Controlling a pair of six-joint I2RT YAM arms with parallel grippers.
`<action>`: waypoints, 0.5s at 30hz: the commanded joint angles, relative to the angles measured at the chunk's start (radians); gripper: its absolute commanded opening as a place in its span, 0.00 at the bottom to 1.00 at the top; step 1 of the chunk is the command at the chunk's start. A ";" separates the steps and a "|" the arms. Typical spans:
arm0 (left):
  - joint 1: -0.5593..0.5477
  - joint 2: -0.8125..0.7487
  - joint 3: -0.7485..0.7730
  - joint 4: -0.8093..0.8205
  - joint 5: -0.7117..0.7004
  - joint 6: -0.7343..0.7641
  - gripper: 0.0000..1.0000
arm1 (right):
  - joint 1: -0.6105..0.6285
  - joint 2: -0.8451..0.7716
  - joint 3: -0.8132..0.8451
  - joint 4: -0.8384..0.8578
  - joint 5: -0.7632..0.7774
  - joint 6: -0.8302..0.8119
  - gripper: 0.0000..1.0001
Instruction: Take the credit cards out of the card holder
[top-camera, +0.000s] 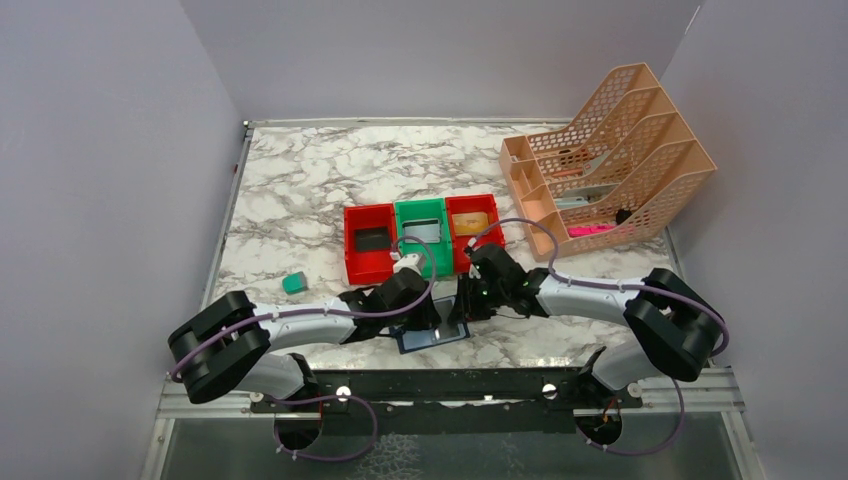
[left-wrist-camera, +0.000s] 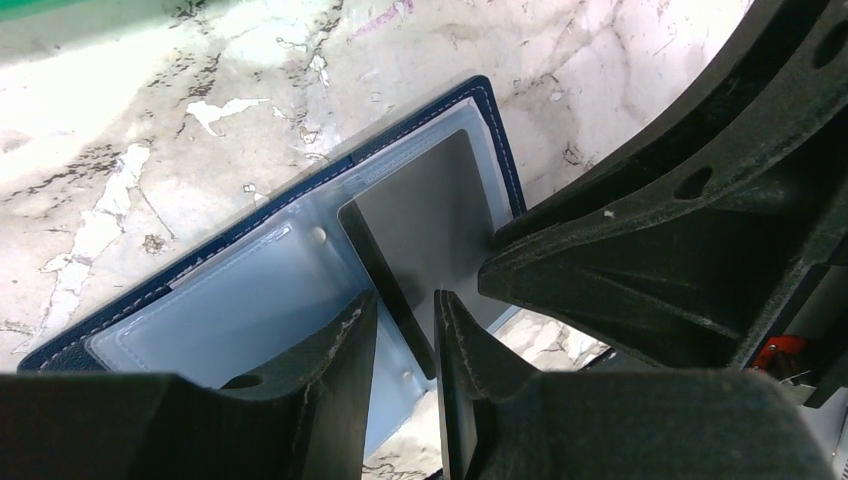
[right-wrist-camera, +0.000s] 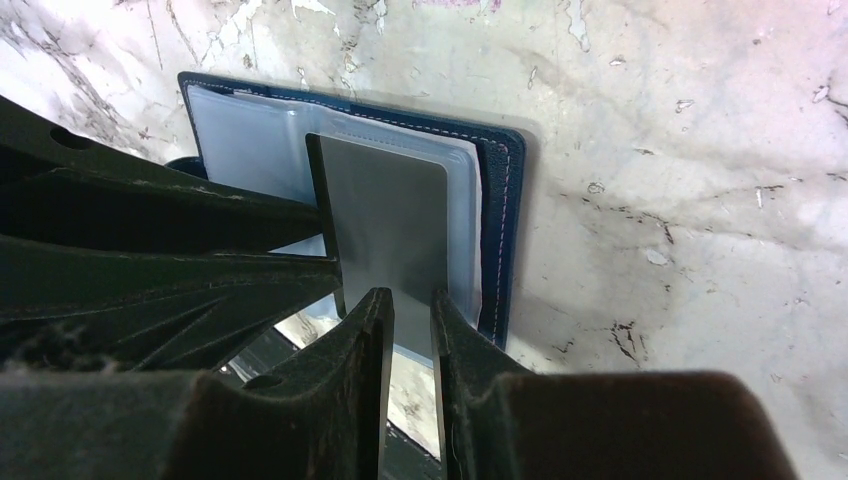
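The navy card holder (top-camera: 432, 338) lies open near the table's front edge, pale pockets up (left-wrist-camera: 230, 300) (right-wrist-camera: 250, 140). A silver-grey card (left-wrist-camera: 430, 210) (right-wrist-camera: 395, 215) sticks partly out of its pocket, one long edge raised. My left gripper (left-wrist-camera: 405, 320) (top-camera: 428, 312) straddles that raised edge with a narrow gap and is not clamped on it. My right gripper (right-wrist-camera: 412, 310) (top-camera: 462, 305) hovers over the card's near end, its fingers a narrow gap apart. A black card (top-camera: 372, 238), a grey card (top-camera: 424, 231) and a gold card (top-camera: 475, 222) lie in the bins.
Three small bins stand in a row behind the grippers: red (top-camera: 352, 250), green (top-camera: 405, 245), red (top-camera: 493, 235). A teal block (top-camera: 294, 283) sits to the left. A tan file rack (top-camera: 610, 160) stands at the back right. White walls enclose the marble table.
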 joint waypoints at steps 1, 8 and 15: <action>-0.004 -0.002 -0.018 -0.003 -0.026 -0.018 0.31 | -0.005 0.019 -0.012 -0.042 0.058 0.009 0.26; -0.004 0.013 -0.073 0.056 -0.035 -0.056 0.31 | -0.005 0.005 -0.017 -0.051 0.085 0.018 0.27; -0.004 0.035 -0.145 0.237 0.019 -0.126 0.22 | -0.005 0.046 -0.020 -0.026 0.048 0.021 0.27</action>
